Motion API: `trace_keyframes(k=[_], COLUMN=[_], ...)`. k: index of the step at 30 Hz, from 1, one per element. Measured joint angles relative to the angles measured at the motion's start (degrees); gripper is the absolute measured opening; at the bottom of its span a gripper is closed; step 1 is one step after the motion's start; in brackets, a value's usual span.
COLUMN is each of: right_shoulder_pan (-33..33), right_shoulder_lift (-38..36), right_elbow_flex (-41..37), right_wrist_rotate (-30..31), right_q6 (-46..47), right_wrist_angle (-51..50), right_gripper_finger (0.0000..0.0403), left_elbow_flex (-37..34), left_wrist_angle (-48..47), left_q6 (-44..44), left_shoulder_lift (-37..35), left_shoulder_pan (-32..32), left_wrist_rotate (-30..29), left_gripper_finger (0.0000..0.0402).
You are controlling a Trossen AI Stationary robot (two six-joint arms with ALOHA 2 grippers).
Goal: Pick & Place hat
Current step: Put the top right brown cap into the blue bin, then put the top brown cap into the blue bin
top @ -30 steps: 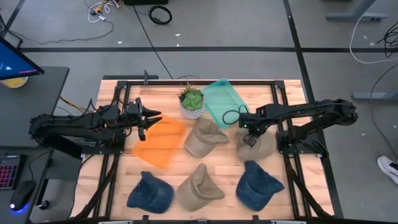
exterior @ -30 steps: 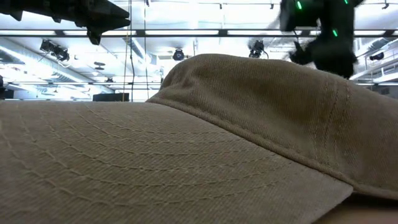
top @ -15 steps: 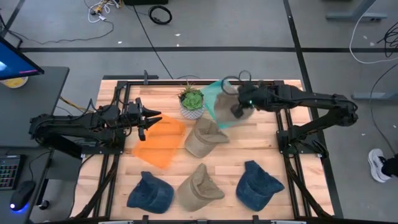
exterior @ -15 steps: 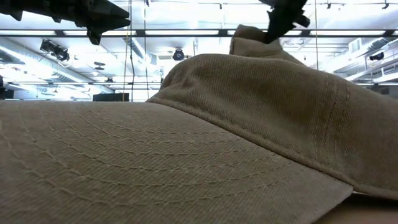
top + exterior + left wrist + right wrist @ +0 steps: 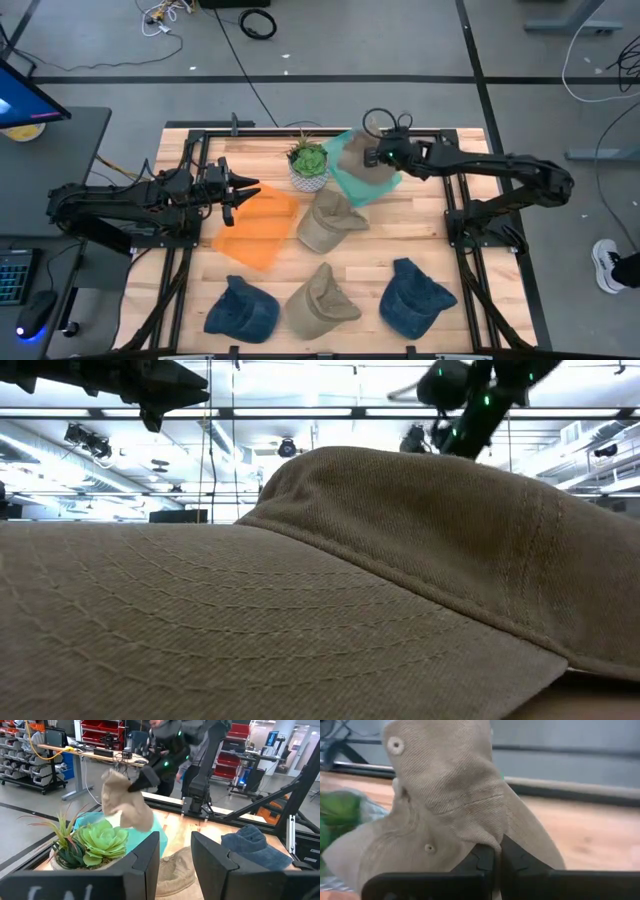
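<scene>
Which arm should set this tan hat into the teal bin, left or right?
Right. The right gripper is shut on the tan hat and holds it over the teal bin. The left gripper is open, empty, by the orange bin.
</scene>
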Motion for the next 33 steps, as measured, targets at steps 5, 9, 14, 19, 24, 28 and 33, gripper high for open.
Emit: trace_keyframes(k=[5,9,14,19,24,28,33], right_shoulder_pan=[-0.61,-0.83,-0.83,-1.78,-2.68,-1.80,3.25], right_shoulder_lift=[0.10,0.10,0.08,0.06,-0.62,-1.04,-1.04], right_elbow_flex=[-7.29,-9.77,-10.57,-10.58,-8.37,-3.22,1.23], right_wrist_rotate=[-4.27,-5.80,-5.79,-5.79,-6.70,-12.26,-23.88], right_q6=[1.58,1.58,0.82,-4.28,-12.94,-22.35,-32.99], right_wrist_angle=[9.88,13.00,12.58,12.53,11.55,9.22,9.27], right_gripper_finger=[0.0009,0.0009,0.0022,0.0054,0.0091,0.0114,0.0127], left_elbow_flex=[0.04,0.04,0.04,0.04,0.04,0.04,0.04], left_wrist_angle=[-0.53,-0.47,-0.46,-0.44,-0.44,-0.47,-0.70], left_q6=[-0.69,-0.62,-0.64,-0.64,-0.67,-0.66,-0.58], left_shoulder_lift=[0.00,0.00,0.00,0.00,0.00,0.00,0.00], left_shoulder_pan=[0.00,-0.02,0.00,0.00,0.00,0.00,0.00], left_wrist_rotate=[0.02,0.02,0.02,0.02,0.00,0.02,0.02], left_gripper_finger=[0.0115,0.0115,0.0115,0.0115,0.0115,0.0115,0.0115])
